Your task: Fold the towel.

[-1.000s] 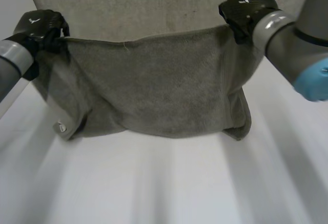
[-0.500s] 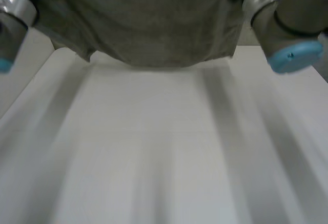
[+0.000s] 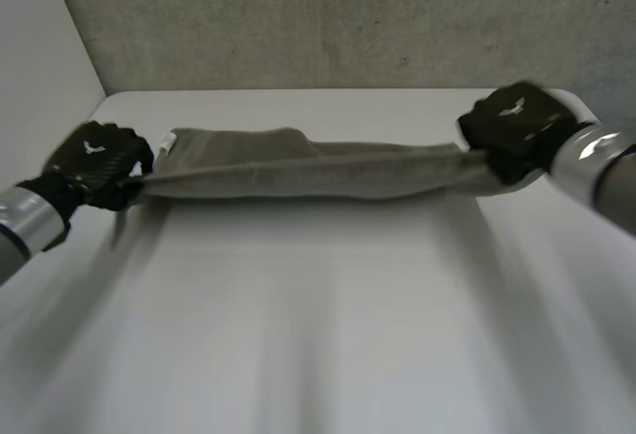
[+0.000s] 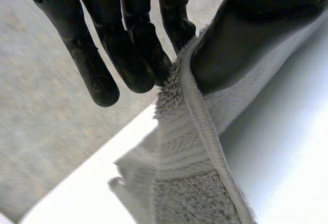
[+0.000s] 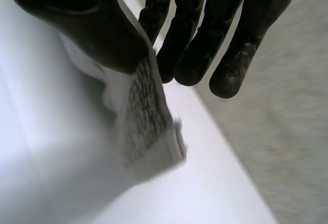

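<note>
A grey towel (image 3: 308, 168) lies stretched across the far part of the white table (image 3: 318, 335), doubled over on itself. My left hand (image 3: 94, 159) holds its left end, thumb and fingers (image 4: 130, 55) pinching the towel's hemmed edge (image 4: 202, 126). At the towel's right end my right hand (image 3: 512, 128) pinches a corner (image 5: 148, 116) between its thumb and fingers (image 5: 195, 49). The top layer runs taut between the two hands, well above the table.
A grey concrete wall (image 3: 328, 17) stands behind the table's far edge. A small white label (image 3: 168, 141) shows at the towel's left end. White tabletop lies in front of the towel.
Both hands swung the hanging towel up and away, then brought it down; it now lies folded along the table's far side instead of hanging in front of the camera.
</note>
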